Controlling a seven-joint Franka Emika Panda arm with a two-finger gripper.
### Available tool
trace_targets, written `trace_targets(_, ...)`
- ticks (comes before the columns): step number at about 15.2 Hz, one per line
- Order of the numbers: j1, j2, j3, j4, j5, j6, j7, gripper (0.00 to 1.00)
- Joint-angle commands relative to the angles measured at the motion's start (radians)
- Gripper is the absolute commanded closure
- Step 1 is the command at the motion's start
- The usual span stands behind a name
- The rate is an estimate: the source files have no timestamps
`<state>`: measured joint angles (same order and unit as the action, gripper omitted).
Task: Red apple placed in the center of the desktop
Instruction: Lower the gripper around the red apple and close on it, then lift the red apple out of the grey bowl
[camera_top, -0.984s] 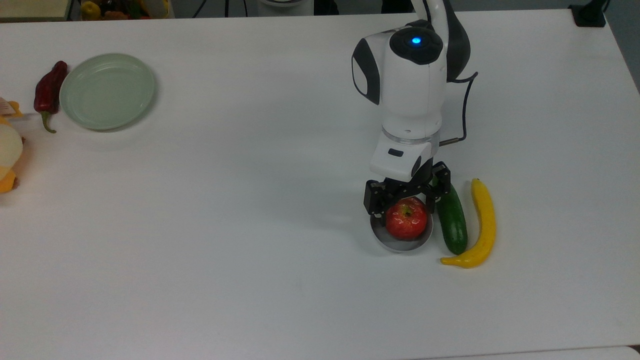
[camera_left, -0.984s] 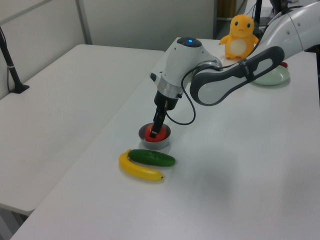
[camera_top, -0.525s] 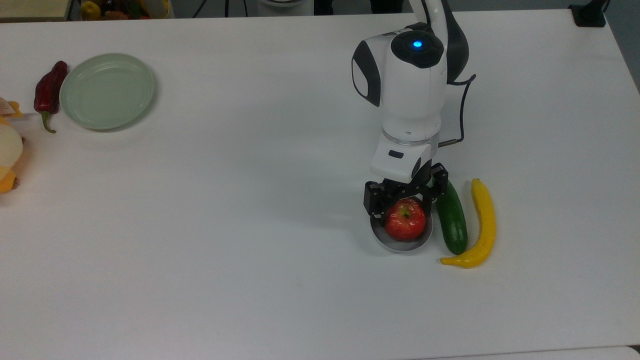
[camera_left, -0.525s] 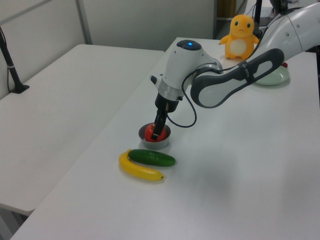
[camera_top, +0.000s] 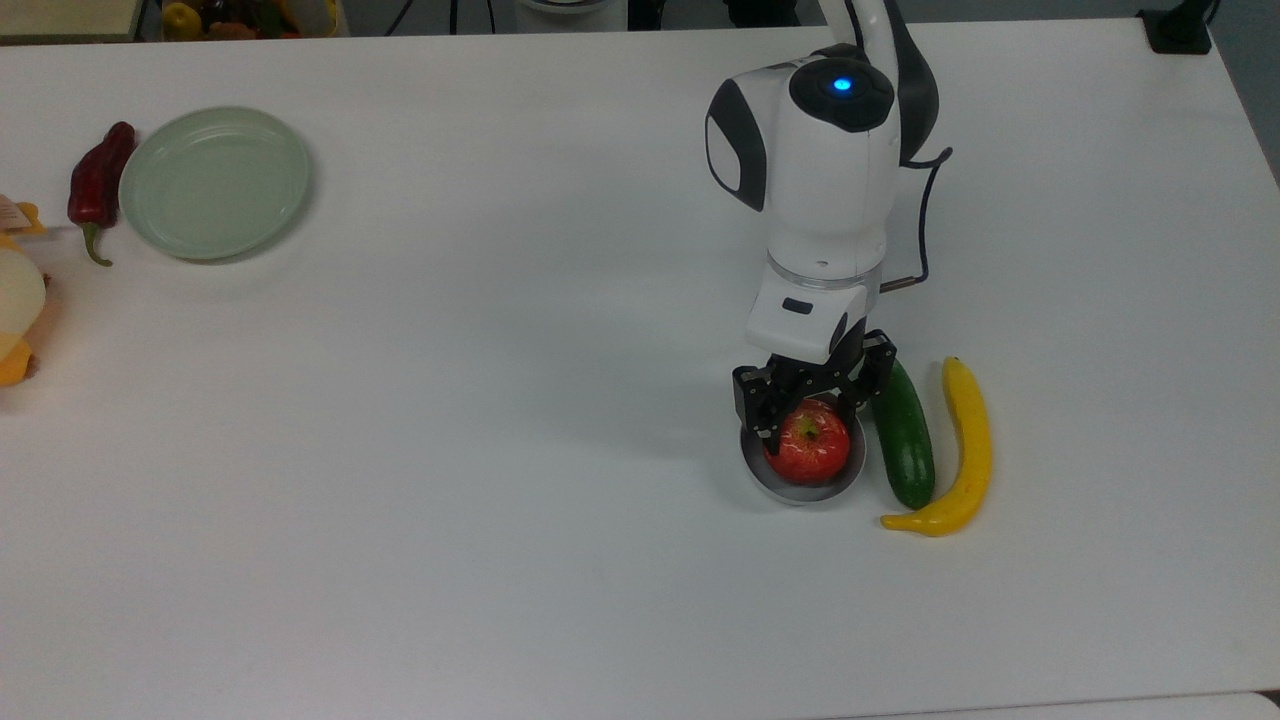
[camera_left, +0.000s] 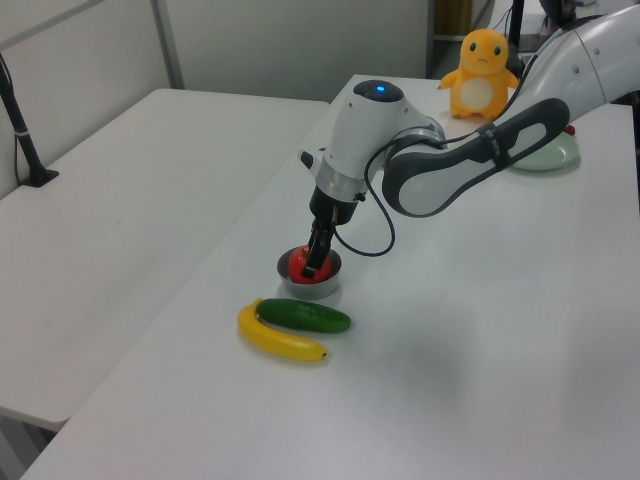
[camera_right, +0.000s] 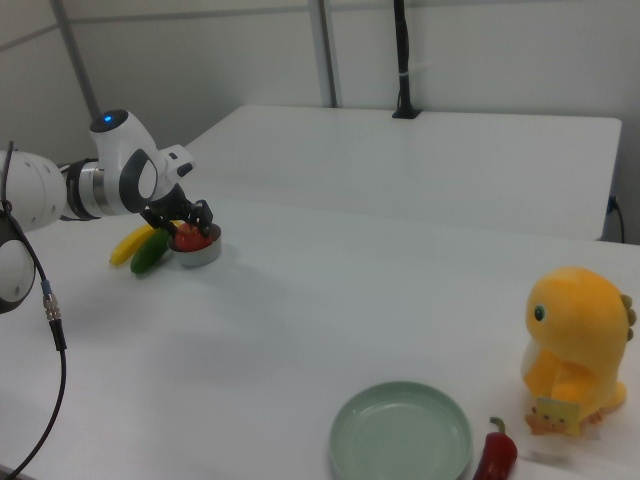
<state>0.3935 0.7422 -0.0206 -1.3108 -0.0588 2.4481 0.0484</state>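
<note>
1. Red apple (camera_top: 808, 446) seated in the small grey bowl (camera_top: 800, 487), toward the top view's right on the white desktop (camera_top: 500, 450), well off the middle of it.
2. Round fruit, no real long axis; stem dimple turned upward toward the overhead camera, tipped slightly to the far side in the top view.
3. Gripper (camera_top: 812, 413) lowered over the apple from above, black fingers (camera_top: 757, 410) down on either side of the fruit, drawn in narrow against its flanks; firm contact not certain from these views.
4. Same grasp seen in the left view: gripper (camera_left: 313, 262) dipping into the bowl (camera_left: 311, 285), a good part of the red apple (camera_left: 298, 262) visible past the finger.
5. In the right view, gripper (camera_right: 183, 222) over the apple (camera_right: 187, 238), bowl (camera_right: 199, 253) at the right view's left.
6. Green cucumber (camera_top: 904, 438) lying just beside the bowl on the top view's right, yellow banana (camera_top: 962, 452) just beyond it, both running roughly parallel, near to far.
7. Far off at the top view's left: pale green plate (camera_top: 214, 182), dark red chili pepper (camera_top: 97, 188) beside it, yellow plush toy (camera_top: 15, 300) at the edge.
8. Compared with a second ago: fingers closer together, apple sitting lower and looking smaller in the bowl, wrist shifted slightly to the top view's right. Bowl, cucumber, banana, plate and chili unmoved.
</note>
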Motion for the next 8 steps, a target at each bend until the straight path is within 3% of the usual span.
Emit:
trace_targets(1, 0.001, -0.070, 0.005, -0.060, -0.023, 0.020, 0.021, 0.89)
trace_targets(4, -0.005, -0.159, 0.007, -0.094, -0.013, -0.009, 0.022, 0.91)
trace_targets(7, -0.027, -0.317, 0.011, -0.151, 0.004, -0.131, 0.024, 0.91)
trace_targets(8, -0.039, -0.437, 0.013, -0.226, 0.013, -0.185, 0.019, 0.92)
